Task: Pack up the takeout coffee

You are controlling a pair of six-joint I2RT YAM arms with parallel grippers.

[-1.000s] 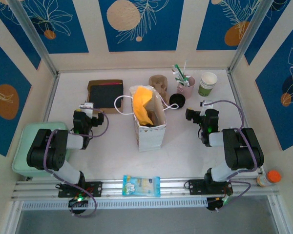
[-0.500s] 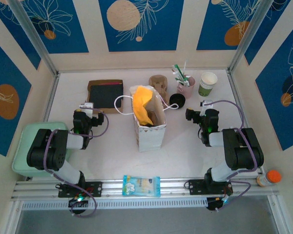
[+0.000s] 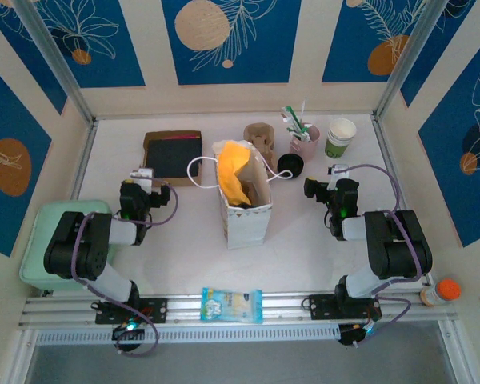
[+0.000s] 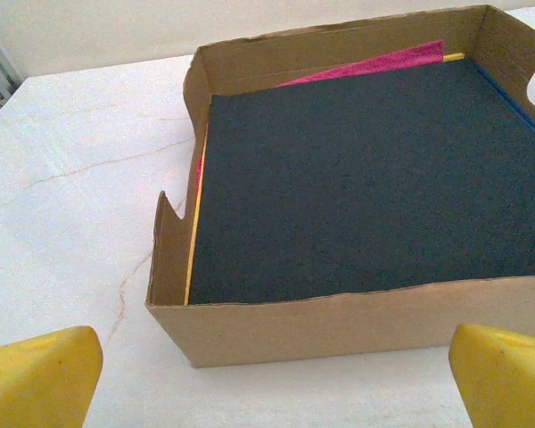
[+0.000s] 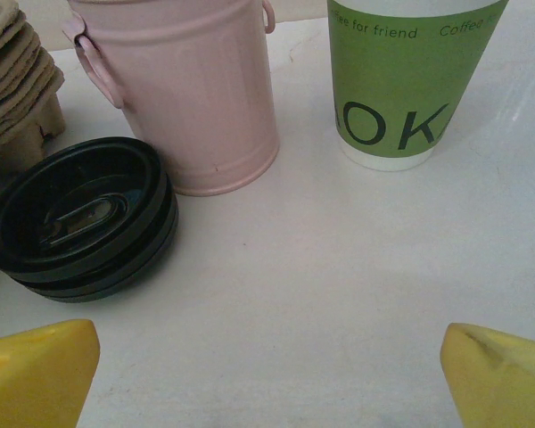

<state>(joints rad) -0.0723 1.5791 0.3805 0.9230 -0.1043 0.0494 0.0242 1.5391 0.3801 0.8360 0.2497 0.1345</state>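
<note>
The takeout coffee (image 3: 340,138) stands upright at the back right of the table, white above and green below; its green band (image 5: 401,98) fills the upper right of the right wrist view. My right gripper (image 3: 318,186) hovers low over the table a little in front of the coffee, open, its yellow fingertips (image 5: 36,370) wide apart with bare table between them. My left gripper (image 3: 141,181) sits open at the near edge of a cardboard tray (image 4: 339,325), yellow fingertips (image 4: 40,379) spread and nothing between them.
A white paper bag (image 3: 244,200) with a yellow item inside stands mid-table. Stacked black lids (image 5: 80,218), a pink cup of utensils (image 5: 192,98) and stacked pulp carriers (image 3: 260,140) crowd the back right. A snack packet (image 3: 232,305) lies at the front rail. A mint tray (image 3: 40,240) sits left.
</note>
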